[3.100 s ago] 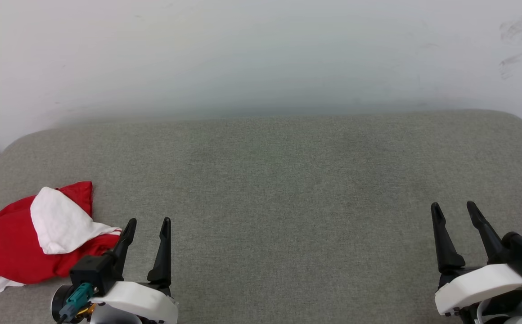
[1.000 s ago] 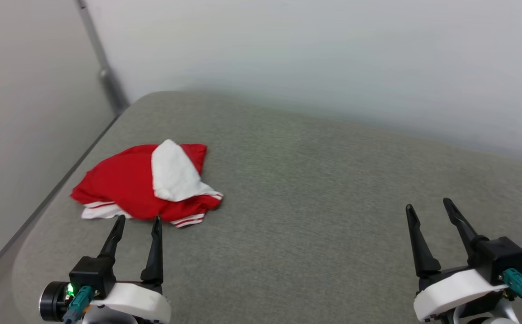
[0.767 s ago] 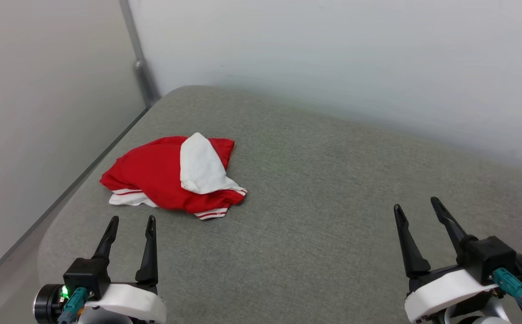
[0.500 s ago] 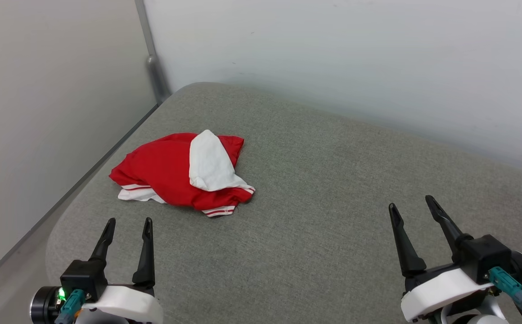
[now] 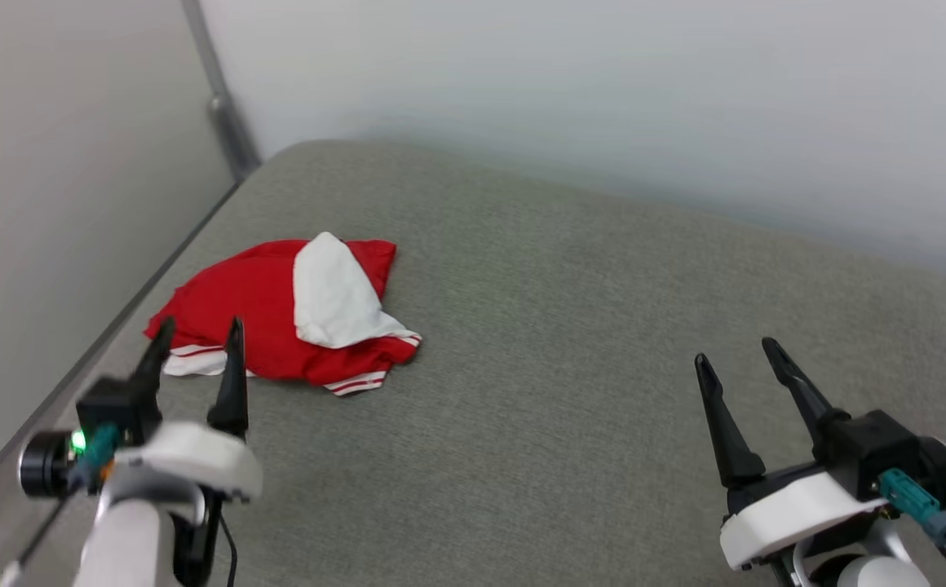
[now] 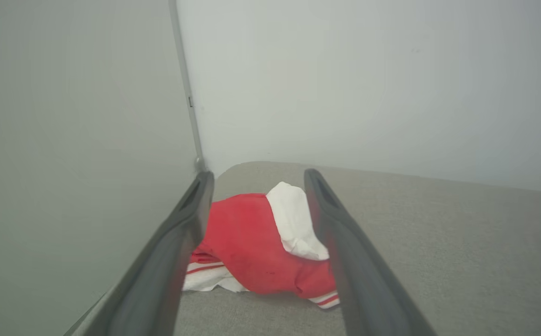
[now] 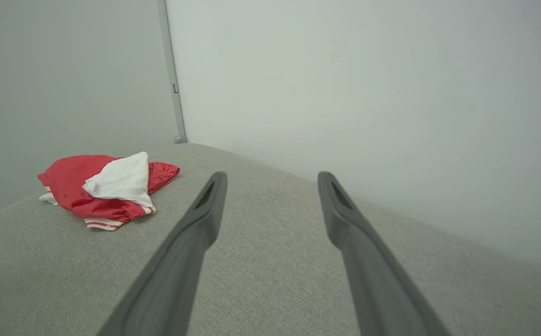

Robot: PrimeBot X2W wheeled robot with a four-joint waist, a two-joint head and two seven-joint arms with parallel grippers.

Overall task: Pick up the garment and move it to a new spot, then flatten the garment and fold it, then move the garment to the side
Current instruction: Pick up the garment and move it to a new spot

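The garment (image 5: pixel 277 314) lies crumpled in a heap on the grey cushion, red with a white sleeve flopped over its top and striped trim at the near edge. It sits near the cushion's left corner. My left gripper (image 5: pixel 198 330) is raised just in front of the heap, fingers spread and empty, tips overlapping its near edge in the head view. In the left wrist view the garment (image 6: pixel 256 242) shows between the two open fingers. My right gripper (image 5: pixel 731 350) hovers open and empty far to the right. In the right wrist view the garment (image 7: pixel 105 186) lies off to the left.
The grey upholstered surface (image 5: pixel 571 326) stretches wide to the right of the heap. White walls (image 5: pixel 563 90) close it in at the back and left, meeting at a metal corner post (image 5: pixel 224 122). The cushion's left edge (image 5: pixel 114 326) runs close beside the heap.
My left arm has lifted and reached forward, bringing its open fingers up to the heap's near edge. The head camera has swung slightly. The heap and right gripper look unmoved.
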